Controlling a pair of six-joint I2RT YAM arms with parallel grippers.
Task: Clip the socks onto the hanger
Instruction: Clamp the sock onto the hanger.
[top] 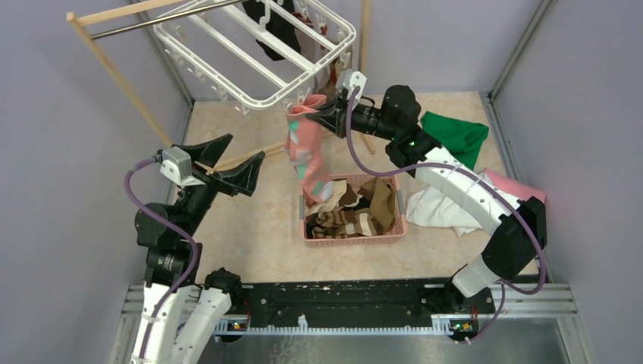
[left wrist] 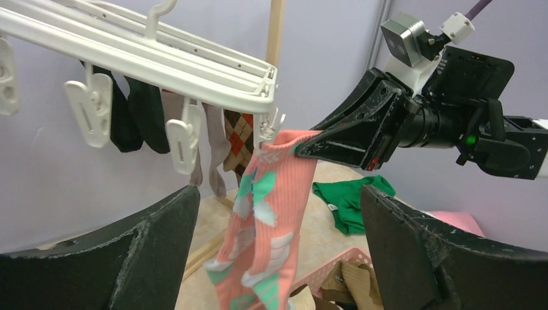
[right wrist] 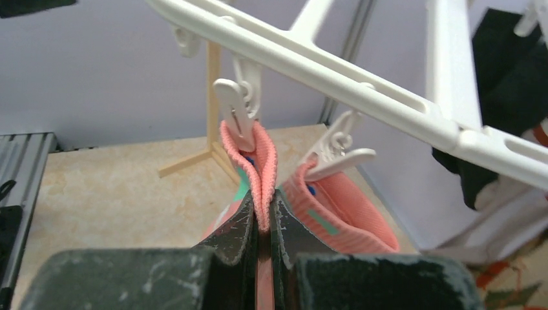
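Note:
A pink-teal patterned sock (top: 307,152) hangs below the near corner of the white grid hanger (top: 258,45). My right gripper (top: 324,114) is shut on its folded cuff (right wrist: 258,168), right under a white clip (right wrist: 234,116) that rests against the cuff; I cannot tell whether that clip bites it. A second clip (right wrist: 336,158) lies on the cuff's other side. My left gripper (top: 244,149) is open and empty, left of the sock and apart from it; the sock (left wrist: 271,213) shows between its fingers. Black (left wrist: 136,116), beige (left wrist: 210,148) and argyle (left wrist: 238,139) socks hang from the hanger (left wrist: 161,71).
A pink basket (top: 352,236) below the sock holds several socks, one brown-cream striped (top: 349,221). Green (top: 455,133), white (top: 440,208) and pink (top: 512,186) cloths lie at the right. The wooden rack (top: 114,72) with its metal rod stands at the back left.

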